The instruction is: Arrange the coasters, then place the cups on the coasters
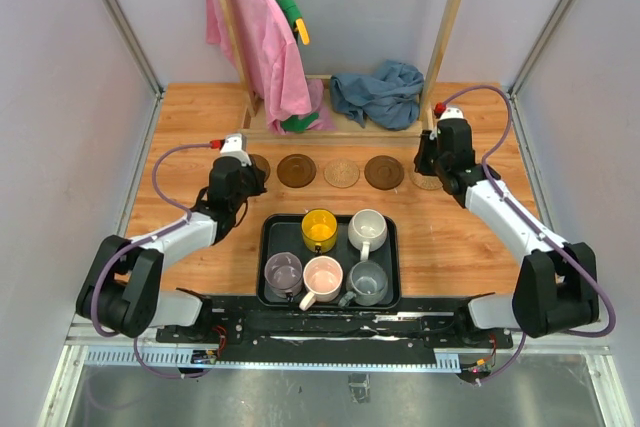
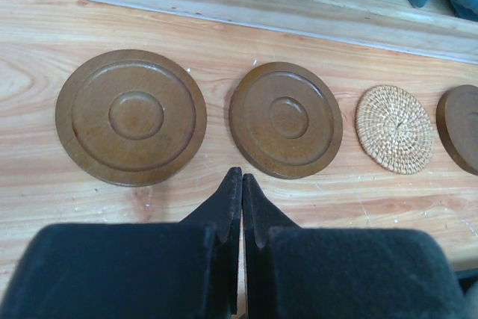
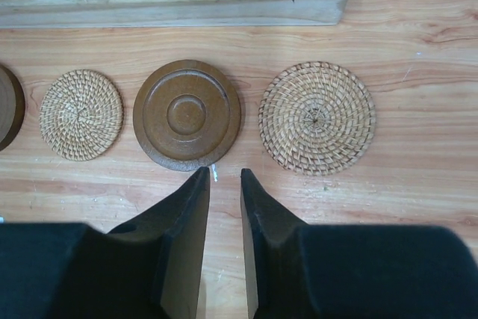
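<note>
The five coasters lie in a row along the far part of the counter, just before the wooden rack base. From the left end they run dark brown, dark brown, small woven tan, dark brown, larger woven tan. The cups stand packed together in the black tray at the middle of the near edge. The left fingers are pressed together and hold nothing, hanging near the gap between the two left brown discs. The right fingers stand a little apart, empty, between the right brown disc and the large woven one. The brown discs look stiff, thin and smooth, so they are probably best pinched at the rim or slid along. The woven ones look light and rougher, with easier purchase. The cups seem hard and breakable, and their tight packing favours gripping a wall at the lip. From above, each arm covers part of an end coaster, neither wrist view shows more than a bit of the tray, and the cups' material cannot be told
</note>
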You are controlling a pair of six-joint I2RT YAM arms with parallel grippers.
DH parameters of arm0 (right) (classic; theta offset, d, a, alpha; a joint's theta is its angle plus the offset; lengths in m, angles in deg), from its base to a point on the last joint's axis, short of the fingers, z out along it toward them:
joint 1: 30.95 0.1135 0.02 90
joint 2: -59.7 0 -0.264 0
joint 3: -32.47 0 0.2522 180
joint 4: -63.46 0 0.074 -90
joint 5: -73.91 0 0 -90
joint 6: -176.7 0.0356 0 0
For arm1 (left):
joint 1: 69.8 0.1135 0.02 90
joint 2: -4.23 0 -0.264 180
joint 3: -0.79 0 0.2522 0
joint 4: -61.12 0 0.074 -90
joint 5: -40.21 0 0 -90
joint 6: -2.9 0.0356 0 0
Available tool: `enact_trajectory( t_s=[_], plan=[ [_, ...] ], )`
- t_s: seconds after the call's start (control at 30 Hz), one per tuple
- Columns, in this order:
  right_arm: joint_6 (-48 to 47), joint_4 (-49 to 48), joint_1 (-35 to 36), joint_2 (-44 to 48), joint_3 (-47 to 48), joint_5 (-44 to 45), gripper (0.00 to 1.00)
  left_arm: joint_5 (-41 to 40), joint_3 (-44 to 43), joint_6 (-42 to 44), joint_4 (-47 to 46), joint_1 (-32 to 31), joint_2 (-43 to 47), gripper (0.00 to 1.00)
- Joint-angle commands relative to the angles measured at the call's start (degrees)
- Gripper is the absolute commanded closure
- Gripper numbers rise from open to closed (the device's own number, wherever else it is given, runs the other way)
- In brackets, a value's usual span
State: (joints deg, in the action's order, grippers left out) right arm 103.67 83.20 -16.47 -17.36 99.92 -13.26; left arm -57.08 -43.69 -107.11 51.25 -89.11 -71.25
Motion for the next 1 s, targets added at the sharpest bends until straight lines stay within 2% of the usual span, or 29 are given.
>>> enact_trajectory(
  t_s=[0.0,0.2,0.47,0.6,0.97],
  plan=[
    [0.4,1.6,0.7,1.8,-1.4,1.8,0.76,-1.8,0.7,-1.0,-1.1,-0.3,-0.1,0.99],
    [0.5,2.0,1.1,0.8,-0.9,1.9,0.85,-1.2,-1.7,-0.5,-2.8,-0.2,-5.0,0.99],
    [-0.4,1.9,1.3,-0.8,-0.5,2.6,0.99,-8.8,-4.9,-2.7,1.9,0.4,-7.9,0.99],
    [-0.8,1.8,1.3,-1.9,-0.2,2.9,0.99,-12.5,-4.0,-6.0,4.9,2.0,-7.8,0.99],
    [-1.0,0.7,1.3,-4.7,0.7,1.9,0.99,-14.6,-4.0,-11.5,9.4,4.1,-9.9,0.99]
  ],
)
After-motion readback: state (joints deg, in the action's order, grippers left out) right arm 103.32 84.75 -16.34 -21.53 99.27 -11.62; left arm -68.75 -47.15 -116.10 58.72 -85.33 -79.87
